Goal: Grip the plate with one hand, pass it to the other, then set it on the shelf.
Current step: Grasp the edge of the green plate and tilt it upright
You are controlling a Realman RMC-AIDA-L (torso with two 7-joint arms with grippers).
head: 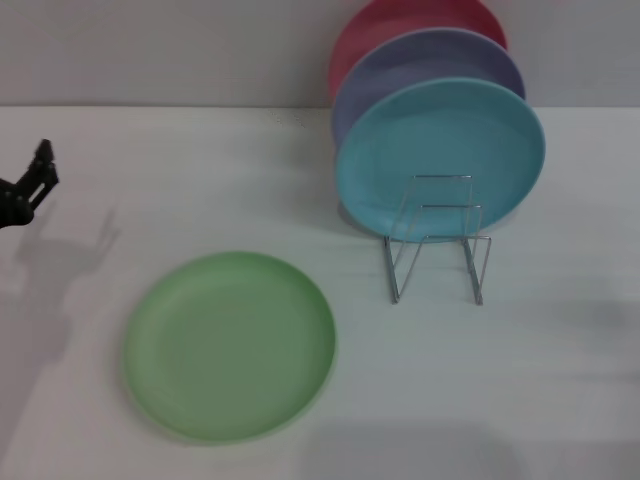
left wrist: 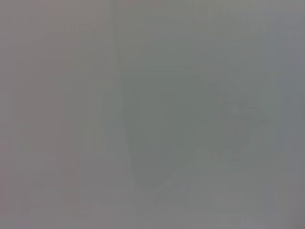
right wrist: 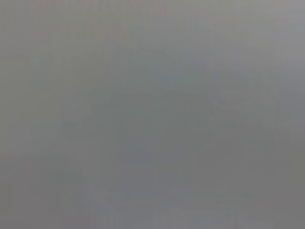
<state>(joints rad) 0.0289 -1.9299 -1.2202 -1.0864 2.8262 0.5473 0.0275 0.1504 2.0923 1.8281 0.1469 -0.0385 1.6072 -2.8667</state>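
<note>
The green plate (head: 230, 345) lies flat on the white table (head: 540, 380), nearest the robot and untouched. Beyond it to the right stands the wire rack (head: 437, 240), its front loops bare, with a blue plate (head: 440, 155), a lavender plate (head: 400, 65) and a red plate (head: 370, 30) leaning upright in it farther back. At the far left edge the left gripper (head: 40, 172) hovers, well apart from the green plate, its fingers slightly spread and holding nothing. Both wrist views show only blank grey.
</note>
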